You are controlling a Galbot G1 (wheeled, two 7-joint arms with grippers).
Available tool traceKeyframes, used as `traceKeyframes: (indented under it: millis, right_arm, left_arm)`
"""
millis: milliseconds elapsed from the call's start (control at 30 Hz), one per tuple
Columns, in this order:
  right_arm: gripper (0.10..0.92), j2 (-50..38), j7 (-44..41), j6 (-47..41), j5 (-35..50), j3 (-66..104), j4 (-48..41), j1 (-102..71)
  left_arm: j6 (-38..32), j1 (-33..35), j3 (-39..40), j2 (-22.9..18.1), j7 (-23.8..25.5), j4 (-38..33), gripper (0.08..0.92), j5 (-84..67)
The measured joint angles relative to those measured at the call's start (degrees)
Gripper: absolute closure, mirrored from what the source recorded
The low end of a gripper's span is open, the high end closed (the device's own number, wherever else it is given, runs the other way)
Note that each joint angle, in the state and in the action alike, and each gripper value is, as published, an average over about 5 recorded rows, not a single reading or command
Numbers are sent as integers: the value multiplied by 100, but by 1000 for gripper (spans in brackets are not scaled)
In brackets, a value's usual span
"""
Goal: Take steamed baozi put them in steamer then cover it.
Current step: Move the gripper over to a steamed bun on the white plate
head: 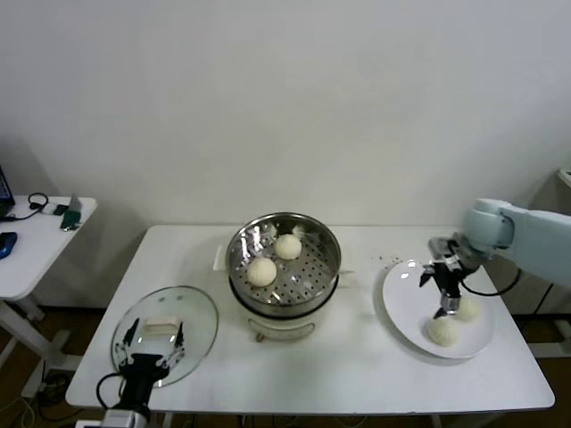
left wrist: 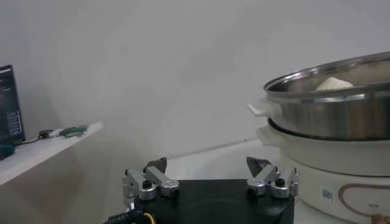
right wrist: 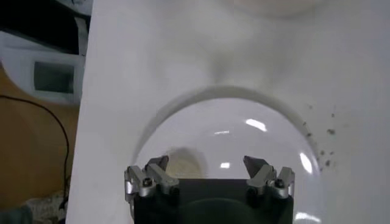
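Note:
The steel steamer (head: 284,259) stands mid-table on its cream pot base and holds two baozi (head: 261,271) (head: 287,246). Two more baozi (head: 442,331) (head: 466,308) lie on the white plate (head: 406,308) at the right. My right gripper (head: 443,290) hangs open and empty just above the plate, close over these buns; in the right wrist view (right wrist: 206,163) one bun (right wrist: 183,163) shows by a fingertip. The glass cover (head: 192,343) with its white handle (head: 161,325) lies at the front left. My left gripper (head: 153,337) is open over the cover; its wrist view (left wrist: 208,164) shows the steamer (left wrist: 332,109).
A side table (head: 40,245) with cables and small items stands at the far left. The table's front edge (head: 312,406) runs just below the cover and plate. Dark crumbs (head: 388,260) lie behind the plate.

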Motion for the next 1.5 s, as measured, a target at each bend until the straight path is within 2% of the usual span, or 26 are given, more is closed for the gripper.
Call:
traceKeyframes:
  millis: [800,1500]
  right_arm:
    - [208,32,-76,203,-740,1069,-642,-1328]
    - [325,181,-156,304,-869,1259,-857,-1539]
  left_arm:
    - [-12,49,-1,-19,-7,133,177,19]
    - [-40,74,1,-31,-10,147,177,18]
